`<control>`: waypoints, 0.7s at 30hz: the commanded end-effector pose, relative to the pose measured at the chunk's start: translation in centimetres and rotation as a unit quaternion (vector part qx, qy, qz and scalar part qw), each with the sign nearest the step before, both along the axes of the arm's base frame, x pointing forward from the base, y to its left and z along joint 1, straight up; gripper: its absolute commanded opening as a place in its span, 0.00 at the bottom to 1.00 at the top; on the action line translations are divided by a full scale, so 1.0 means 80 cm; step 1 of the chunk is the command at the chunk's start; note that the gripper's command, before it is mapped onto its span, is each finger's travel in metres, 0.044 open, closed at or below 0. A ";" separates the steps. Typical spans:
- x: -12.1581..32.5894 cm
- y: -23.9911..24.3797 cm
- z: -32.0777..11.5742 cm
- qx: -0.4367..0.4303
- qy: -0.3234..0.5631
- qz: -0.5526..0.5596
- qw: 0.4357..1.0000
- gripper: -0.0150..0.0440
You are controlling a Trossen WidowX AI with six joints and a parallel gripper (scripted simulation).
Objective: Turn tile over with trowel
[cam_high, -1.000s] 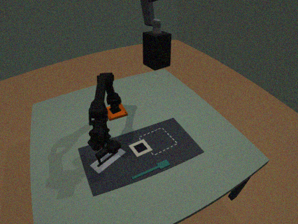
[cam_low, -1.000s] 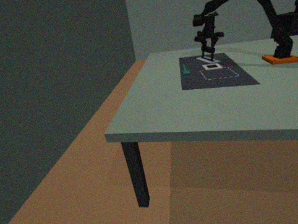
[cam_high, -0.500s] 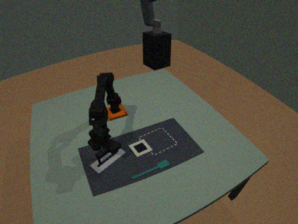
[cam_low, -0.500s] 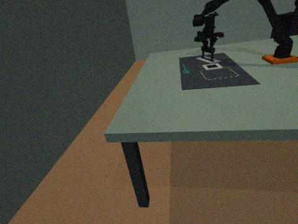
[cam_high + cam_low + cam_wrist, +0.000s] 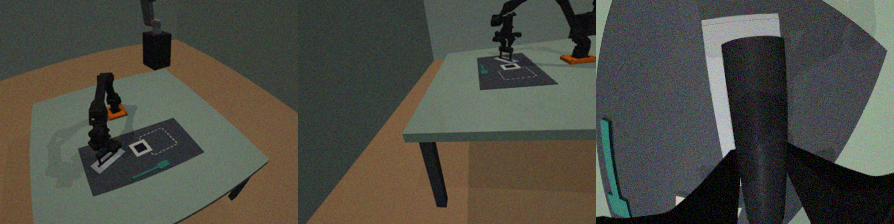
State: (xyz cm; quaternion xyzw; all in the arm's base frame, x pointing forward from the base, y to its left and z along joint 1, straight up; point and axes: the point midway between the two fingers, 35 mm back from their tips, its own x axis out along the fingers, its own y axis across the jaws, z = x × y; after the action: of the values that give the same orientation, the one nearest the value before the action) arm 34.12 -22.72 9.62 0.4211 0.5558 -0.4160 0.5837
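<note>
closed on black handle of the trowel [image 5: 107, 160] [image 5: 502, 59] [image 5: 715, 80]; probably stiff and light, best held mid-handle, with thin pale blade flat below the claw [image 5: 109, 150] [image 5: 506, 49] [image 5: 763, 150].

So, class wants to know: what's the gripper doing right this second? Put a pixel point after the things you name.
Gripper [image 5: 107, 152] [image 5: 506, 47] [image 5: 760, 152]: jaws closed on the black handle [image 5: 108, 157] [image 5: 506, 51] [image 5: 755, 90] of the flat grey trowel [image 5: 99, 168] [image 5: 499, 59] [image 5: 713, 75].
</note>
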 end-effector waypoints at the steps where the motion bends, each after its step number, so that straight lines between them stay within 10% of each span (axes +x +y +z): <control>1: 0.000 -0.001 0.000 -0.004 0.001 0.056 0.998 0.47; 21: 0.000 -0.001 0.000 -0.014 0.007 0.342 0.940 0.47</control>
State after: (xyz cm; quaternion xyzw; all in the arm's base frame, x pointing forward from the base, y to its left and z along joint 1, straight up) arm 34.11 -22.78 9.63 0.2326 0.6524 -0.2381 0.6809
